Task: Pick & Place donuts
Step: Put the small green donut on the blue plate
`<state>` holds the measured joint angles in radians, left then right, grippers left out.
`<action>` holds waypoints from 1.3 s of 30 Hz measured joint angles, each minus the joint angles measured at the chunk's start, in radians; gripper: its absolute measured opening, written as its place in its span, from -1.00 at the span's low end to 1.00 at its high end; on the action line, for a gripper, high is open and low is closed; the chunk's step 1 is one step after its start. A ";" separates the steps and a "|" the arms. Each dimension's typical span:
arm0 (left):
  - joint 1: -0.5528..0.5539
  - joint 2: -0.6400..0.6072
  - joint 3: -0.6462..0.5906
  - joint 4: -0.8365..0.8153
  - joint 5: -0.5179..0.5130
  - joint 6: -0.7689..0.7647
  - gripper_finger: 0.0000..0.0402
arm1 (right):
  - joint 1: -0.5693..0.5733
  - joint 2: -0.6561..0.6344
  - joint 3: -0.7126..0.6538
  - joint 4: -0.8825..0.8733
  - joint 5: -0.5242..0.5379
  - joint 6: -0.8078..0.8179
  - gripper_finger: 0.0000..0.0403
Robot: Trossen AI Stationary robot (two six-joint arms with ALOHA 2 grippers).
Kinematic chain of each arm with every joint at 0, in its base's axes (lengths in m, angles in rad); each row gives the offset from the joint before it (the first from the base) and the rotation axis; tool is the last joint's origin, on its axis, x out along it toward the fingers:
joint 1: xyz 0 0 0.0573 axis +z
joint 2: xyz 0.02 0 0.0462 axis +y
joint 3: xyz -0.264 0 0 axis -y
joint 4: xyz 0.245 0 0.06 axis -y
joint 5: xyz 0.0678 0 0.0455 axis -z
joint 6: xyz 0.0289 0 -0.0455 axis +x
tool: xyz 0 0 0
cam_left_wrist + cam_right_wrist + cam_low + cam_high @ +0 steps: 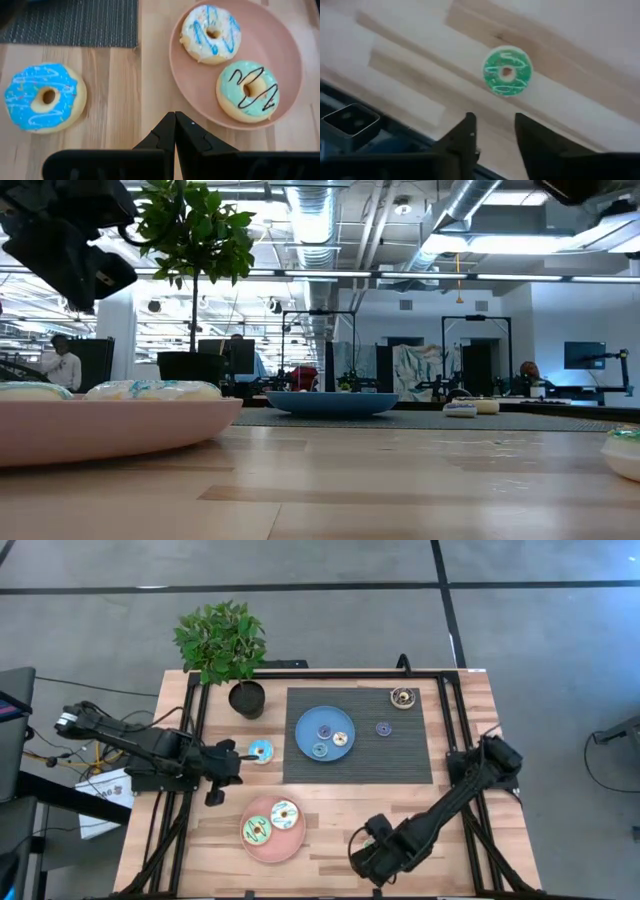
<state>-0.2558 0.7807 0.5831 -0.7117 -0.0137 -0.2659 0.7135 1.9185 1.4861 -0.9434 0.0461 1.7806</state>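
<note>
Left gripper [175, 131] pinched together, empty, hovering btwn light-blue iced toy donut [44, 96] on bare wood & round pink plate [192, 90] w/ white [210, 33] + green [247, 90] donuts. Right gripper [495, 131] spread, above small green-iced mini donut [507, 71], probably lining up for pickup.

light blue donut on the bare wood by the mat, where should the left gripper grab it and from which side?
Come straight down from above. The light blue donut lies flat on the wood with its hole up, beside the pink plate but apart from it. Best guess: pinch across the ring, one finger in the hole and one on the outer edge facing away from the plate. The left gripper is shut, so it must open first.
</note>
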 joint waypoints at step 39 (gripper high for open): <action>0.000 0.006 0.000 0.013 -0.012 -0.007 -1.00 | -0.080 0.173 -0.002 0.039 -0.086 -0.069 -0.08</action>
<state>-0.2554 0.7872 0.5835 -0.6991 -0.0254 -0.2733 0.6338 2.0911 1.4837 -0.9039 -0.0399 1.7115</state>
